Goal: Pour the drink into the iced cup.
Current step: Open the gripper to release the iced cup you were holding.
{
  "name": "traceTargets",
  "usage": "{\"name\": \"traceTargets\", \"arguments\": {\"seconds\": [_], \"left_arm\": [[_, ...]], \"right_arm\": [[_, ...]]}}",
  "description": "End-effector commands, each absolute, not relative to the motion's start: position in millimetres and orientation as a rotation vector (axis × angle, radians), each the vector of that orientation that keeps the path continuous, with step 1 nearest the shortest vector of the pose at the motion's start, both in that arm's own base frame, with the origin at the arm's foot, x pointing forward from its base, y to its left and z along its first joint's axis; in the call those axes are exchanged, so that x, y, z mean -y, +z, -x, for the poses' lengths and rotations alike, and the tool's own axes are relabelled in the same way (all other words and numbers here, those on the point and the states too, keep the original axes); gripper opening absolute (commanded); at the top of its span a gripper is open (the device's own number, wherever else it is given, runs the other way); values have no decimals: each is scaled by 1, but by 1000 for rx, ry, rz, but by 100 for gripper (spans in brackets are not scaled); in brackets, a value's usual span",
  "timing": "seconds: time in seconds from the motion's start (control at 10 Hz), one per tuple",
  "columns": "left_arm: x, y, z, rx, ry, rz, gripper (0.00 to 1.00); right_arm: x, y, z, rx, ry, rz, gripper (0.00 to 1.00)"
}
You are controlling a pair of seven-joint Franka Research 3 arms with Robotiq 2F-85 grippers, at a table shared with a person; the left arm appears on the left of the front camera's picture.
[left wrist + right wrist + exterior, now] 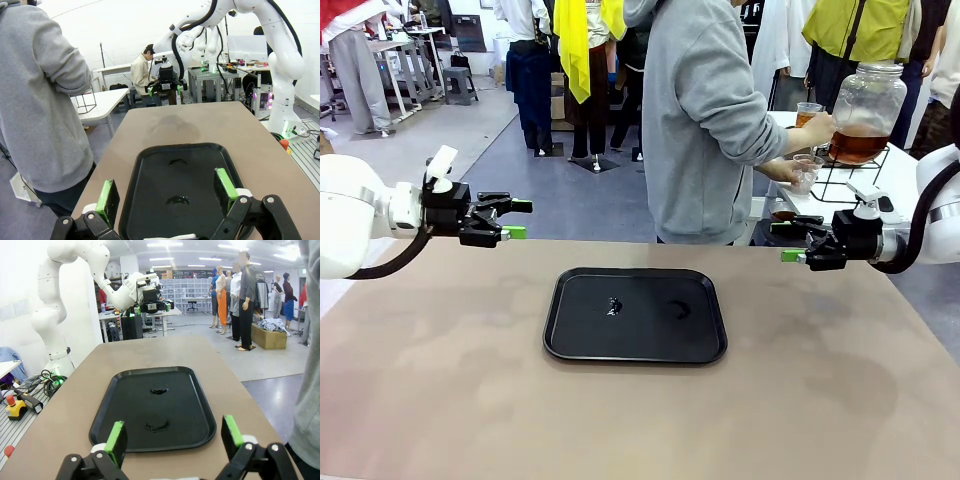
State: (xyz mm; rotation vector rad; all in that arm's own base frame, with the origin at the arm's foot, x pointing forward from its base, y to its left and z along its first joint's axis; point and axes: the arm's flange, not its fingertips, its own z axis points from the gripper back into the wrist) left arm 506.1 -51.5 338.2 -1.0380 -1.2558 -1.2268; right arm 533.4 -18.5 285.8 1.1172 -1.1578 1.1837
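Black tray (pixel 635 345) between both gaping claws, left (pixel 516 219), right (pixel 786 242), person (pixel 705 110) at dispenser jar (pixel 865 112)

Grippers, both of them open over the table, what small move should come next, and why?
Probably hold position. The left gripper and right gripper hang open and hold nothing, the black tray holds no cup, and the person's hand is at the dispenser jar on the side table.

- Tray (pixel 635 345) lies mid-tabletop (pixel 440 400), between left hand (pixel 520 219) and right hand (pixel 788 242).
- Person (pixel 705 120) stands behind the tabletop; jar (pixel 865 112) to their right.
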Motion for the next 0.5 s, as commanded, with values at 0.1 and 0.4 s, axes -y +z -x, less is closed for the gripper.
{"name": "traceTargets", "arguments": {"seconds": [0.1, 0.4], "left_arm": [[52, 339, -505, 1249, -1235, 1033, 100], [52, 339, -505, 1249, -1235, 1033, 100]], "right_arm": [[16, 288, -534, 1153, 1185, -1111, 100], [16, 288, -534, 1153, 1185, -1111, 100]]}}
